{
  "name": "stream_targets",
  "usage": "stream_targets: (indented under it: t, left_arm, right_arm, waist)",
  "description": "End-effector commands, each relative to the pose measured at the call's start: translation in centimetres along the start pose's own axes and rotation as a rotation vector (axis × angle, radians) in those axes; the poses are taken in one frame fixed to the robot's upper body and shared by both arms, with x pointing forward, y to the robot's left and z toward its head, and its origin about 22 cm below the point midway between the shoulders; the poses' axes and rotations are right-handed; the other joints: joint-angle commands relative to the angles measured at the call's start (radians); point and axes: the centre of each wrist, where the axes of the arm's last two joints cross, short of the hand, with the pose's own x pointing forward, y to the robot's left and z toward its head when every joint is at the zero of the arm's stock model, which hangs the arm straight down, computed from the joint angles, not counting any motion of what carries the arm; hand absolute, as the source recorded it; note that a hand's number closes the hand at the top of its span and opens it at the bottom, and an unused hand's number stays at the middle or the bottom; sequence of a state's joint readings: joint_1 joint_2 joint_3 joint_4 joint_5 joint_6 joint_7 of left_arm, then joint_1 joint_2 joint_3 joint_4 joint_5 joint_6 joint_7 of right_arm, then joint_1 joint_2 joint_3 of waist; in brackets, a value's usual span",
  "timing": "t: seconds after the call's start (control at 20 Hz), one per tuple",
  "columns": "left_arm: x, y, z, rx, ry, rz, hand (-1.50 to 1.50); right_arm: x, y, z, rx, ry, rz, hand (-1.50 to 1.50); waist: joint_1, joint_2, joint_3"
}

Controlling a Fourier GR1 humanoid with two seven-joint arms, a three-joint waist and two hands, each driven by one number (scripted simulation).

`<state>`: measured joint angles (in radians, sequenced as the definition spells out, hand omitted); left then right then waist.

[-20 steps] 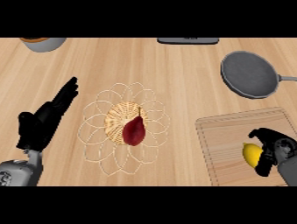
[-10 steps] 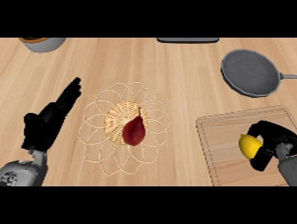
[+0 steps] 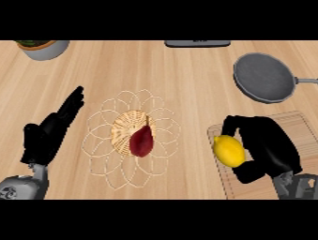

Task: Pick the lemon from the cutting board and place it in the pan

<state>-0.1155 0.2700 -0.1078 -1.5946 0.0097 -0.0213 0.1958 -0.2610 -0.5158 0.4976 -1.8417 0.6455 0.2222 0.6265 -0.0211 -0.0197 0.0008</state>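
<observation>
Head view, single entry, logged from my remote station.

Item: lemon (image 3: 229, 150). Location: at the left edge of the cutting board (image 3: 306, 136), well apart from the pan (image 3: 265, 77), which sat up and to the right of it.

Holder: right hand (image 3: 268, 145). Its fingers and thumb were curled round the lemon from the right side, enclosing it, with the left half of the fruit showing. I could not tell whether the lemon was raised or touching the board.

Other hand: left hand (image 3: 47, 136) was at the view's left, fingers straight and relaxed, holding nothing, resting.

Risks, as I judged them: much of the fruit bulged out of the grasp on the open side, so on the carry it might roll out toward the wire basket (image 3: 137, 136). The pan's rim stood in the path; coming in low could knock the lemon or shove the pan. Its handle (image 3: 317, 81) pointed right, so a nudge might swing it.

Appearance: bright yellow, smooth, oval, long axis running roughly up and down the view, unmarked where visible.
</observation>
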Motion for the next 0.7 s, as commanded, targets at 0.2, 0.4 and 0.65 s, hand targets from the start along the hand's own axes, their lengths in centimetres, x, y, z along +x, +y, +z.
stream_targets:
  t: [0.2, 0.4, 0.65]
  left_arm:
    - [1.5, -0.4, 0.5, 0.005, 0.0, -0.009, 0.0]
    - [2.1, -0.2, -0.8, -0.005, -0.028, 0.003, 0.0]
    - [2.2, -0.7, -1.5, -0.024, -0.007, -0.005, 0.0]
  right_arm:
    - [1.4, -1.6, 5.5, -0.403, -0.187, -0.068, 1.5]
    - [-0.1, -0.8, 5.5, -0.475, -0.11, -0.148, 1.5]
    - [-2.4, -1.0, 1.4, -0.504, -0.068, -0.302, 1.5]
  waist:
    - [0.009, 0.014, 0.0]
    - [0.013, 0.018, 0.0]
    - [0.024, 0.022, 0.0]
